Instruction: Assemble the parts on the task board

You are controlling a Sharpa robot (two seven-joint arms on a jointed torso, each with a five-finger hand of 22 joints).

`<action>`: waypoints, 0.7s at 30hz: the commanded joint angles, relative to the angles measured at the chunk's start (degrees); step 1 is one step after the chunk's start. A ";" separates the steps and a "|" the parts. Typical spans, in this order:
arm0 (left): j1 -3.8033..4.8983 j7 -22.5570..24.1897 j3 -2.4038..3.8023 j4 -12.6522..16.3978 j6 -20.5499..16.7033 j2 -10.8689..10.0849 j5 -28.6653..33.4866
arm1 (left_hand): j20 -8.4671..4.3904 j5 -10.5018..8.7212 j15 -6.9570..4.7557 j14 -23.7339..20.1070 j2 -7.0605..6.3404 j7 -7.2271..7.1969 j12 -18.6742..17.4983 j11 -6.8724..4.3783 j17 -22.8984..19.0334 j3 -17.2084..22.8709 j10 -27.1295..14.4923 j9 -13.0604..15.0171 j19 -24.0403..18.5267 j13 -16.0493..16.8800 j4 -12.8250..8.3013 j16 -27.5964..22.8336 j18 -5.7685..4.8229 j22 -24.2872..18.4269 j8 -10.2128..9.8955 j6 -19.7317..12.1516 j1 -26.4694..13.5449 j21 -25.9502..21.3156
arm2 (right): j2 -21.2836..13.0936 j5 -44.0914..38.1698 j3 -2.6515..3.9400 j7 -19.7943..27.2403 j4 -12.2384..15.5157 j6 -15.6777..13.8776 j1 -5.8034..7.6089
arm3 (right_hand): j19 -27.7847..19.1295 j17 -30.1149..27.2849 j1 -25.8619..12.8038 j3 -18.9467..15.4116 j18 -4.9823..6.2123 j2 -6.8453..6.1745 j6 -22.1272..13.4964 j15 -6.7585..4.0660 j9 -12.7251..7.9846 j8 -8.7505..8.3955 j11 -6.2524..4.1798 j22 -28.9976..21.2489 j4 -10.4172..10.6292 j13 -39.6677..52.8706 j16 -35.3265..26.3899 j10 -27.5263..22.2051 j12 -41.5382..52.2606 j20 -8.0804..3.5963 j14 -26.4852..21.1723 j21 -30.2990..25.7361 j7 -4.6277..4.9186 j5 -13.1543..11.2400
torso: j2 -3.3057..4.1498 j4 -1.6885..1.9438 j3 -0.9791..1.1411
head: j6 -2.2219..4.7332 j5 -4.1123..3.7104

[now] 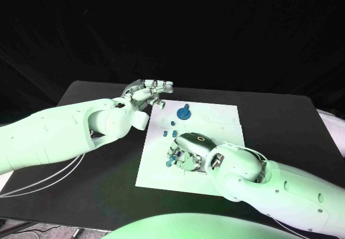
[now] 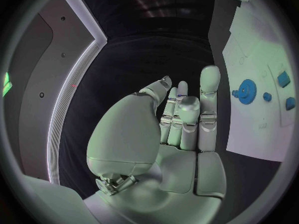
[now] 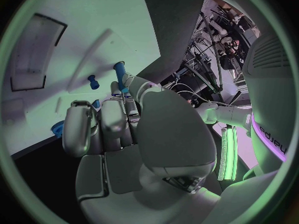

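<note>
The flat white rectangular task board (image 1: 216, 149) lies on the matt black desk (image 1: 287, 124), between the two hands. On it, just off the left hand's fingertips, sits a small blue toothed gear wheel (image 1: 185, 114) with a short stub at one side; in the left wrist view the same gear (image 2: 248, 90) lies flat beside a few smaller blue block-shaped pieces (image 2: 284, 78). More small blue pieces (image 1: 169, 132) lie between that gear and the right hand.

The left hand (image 1: 147, 92) hovers at the board's far corner, fingers curled in toward the palm with nothing in them. The right hand (image 1: 190, 149) is held up over the near middle of the board, fingers bent over a cluster of blue parts (image 1: 171, 158); in its wrist view a slim blue peg (image 3: 119, 73) stands at its fingertips, but whether it is pinched I cannot tell.

Beyond the desk hangs a dark black backdrop (image 1: 216, 40). Bare black desk surface lies open past the board's far and outer edges.
</note>
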 commanded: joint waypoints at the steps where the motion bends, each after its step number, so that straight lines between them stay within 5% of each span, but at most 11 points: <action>1: 0.00 0.34 0.04 0.08 1.05 0.12 -0.18 | 0.08 0.16 0.04 -0.23 -0.05 -0.13 0.36 0.07 -0.05 -0.21 -0.39 0.01 -0.28 0.05 -0.02 -0.12 0.88 -0.08 0.04 -0.30 0.18 -0.29 | 0.26 -3.13 -0.02 -2.15 -0.16 2.59 -0.07 | -0.18 0.04 -0.24 0.22 -0.31 0.12 0.04 0.28 0.05 -0.03 -1.53 0.06 -0.16 0.03 0.34 2.01 0.21 0.22 0.53 0.01 0.37 0.16 | -0.03 0.05 -0.04 | -0.07 -0.09; 11: -0.01 0.25 0.04 0.08 1.08 0.16 -0.18 | 0.08 0.16 0.04 -0.23 -0.05 -0.13 0.36 0.07 -0.05 -0.21 -0.39 0.01 -0.28 0.05 -0.02 -0.12 0.88 -0.08 0.04 -0.30 0.18 -0.29 | 1.22 -3.85 -0.69 -2.47 -0.46 5.58 -0.05 | -0.21 0.04 -0.56 0.15 -0.29 0.05 0.09 0.27 0.08 -0.01 -1.56 -0.01 -0.20 0.05 0.36 2.04 0.21 0.24 0.53 -0.03 0.31 0.09 | -0.04 0.09 -0.10 | -0.30 0.03; 19: -0.01 0.09 0.04 0.06 1.20 0.23 -0.17 | 0.08 0.16 0.04 -0.23 -0.05 -0.13 0.36 0.07 -0.05 -0.21 -0.39 0.01 -0.28 0.05 -0.02 -0.12 0.88 -0.08 0.04 -0.30 0.18 -0.29 | 2.29 -4.48 -1.60 -2.48 -0.54 4.65 0.02 | -0.27 -0.14 -1.05 0.04 -0.27 -0.18 -0.12 0.28 0.07 -0.14 -1.53 -0.09 -0.31 0.01 0.27 1.79 0.08 0.25 0.49 -0.09 0.30 0.12 | -0.05 0.10 -0.12 | -0.28 0.10; 21: -0.01 0.05 0.04 0.08 1.21 0.20 -0.17 | 0.08 0.16 0.04 -0.23 -0.05 -0.13 0.36 0.07 -0.05 -0.21 -0.39 0.01 -0.28 0.05 -0.02 -0.12 0.88 -0.08 0.04 -0.30 0.18 -0.29 | 2.33 -4.53 -1.68 -2.57 -0.57 3.73 0.03 | -0.47 -0.35 -1.94 0.01 -0.23 -0.73 -2.17 0.67 -0.41 -0.81 -1.05 -0.42 -0.27 -0.26 0.17 0.22 -0.30 0.40 0.41 -0.31 0.90 0.39 | -0.04 0.09 -0.13 | -0.26 0.13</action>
